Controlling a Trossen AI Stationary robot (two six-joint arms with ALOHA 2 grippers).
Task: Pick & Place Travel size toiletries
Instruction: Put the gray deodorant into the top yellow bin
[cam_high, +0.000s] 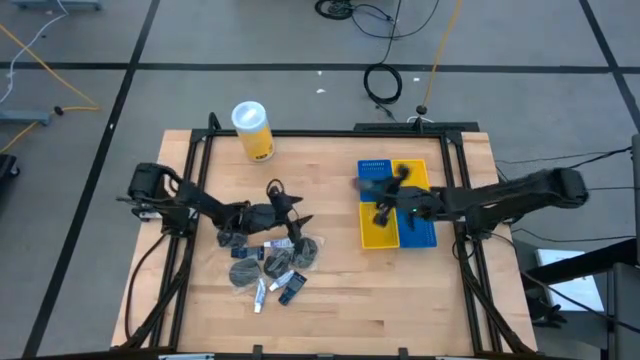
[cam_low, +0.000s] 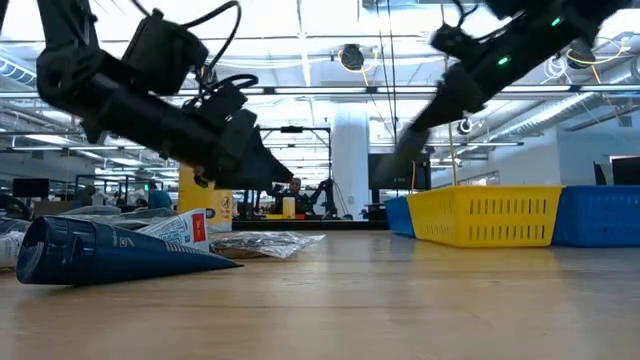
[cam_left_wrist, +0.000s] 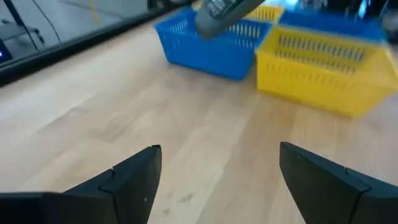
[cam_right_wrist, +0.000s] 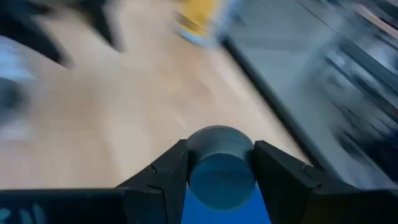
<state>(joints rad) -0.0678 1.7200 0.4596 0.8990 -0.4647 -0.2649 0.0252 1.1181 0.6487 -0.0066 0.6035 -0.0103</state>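
While the left gripper (cam_high: 285, 205) hangs low above the light wooden table (cam_high: 330, 290) at its left half, its two dark fingers (cam_left_wrist: 127, 180) stand wide apart, and only bare wood shows between them. Just beside and in front of it lies the heap of travel size toiletries (cam_high: 270, 262): grey round flat pouches, thin white tubes and small dark blue-black packets, all resting on the wood. In the low view one dark blue packet (cam_low: 110, 250) lies on its side nearest to the camera. Behind the heap, near the far edge, stands the tall yellow canister with the white lid (cam_high: 252, 130). To the right are the four blue and yellow plastic baskets, set close together (cam_high: 412, 232). The right gripper (cam_high: 385, 195) hovers over the baskets' left side, and its jaws pinch a small grey-blue round item (cam_right_wrist: 219, 167) between them.
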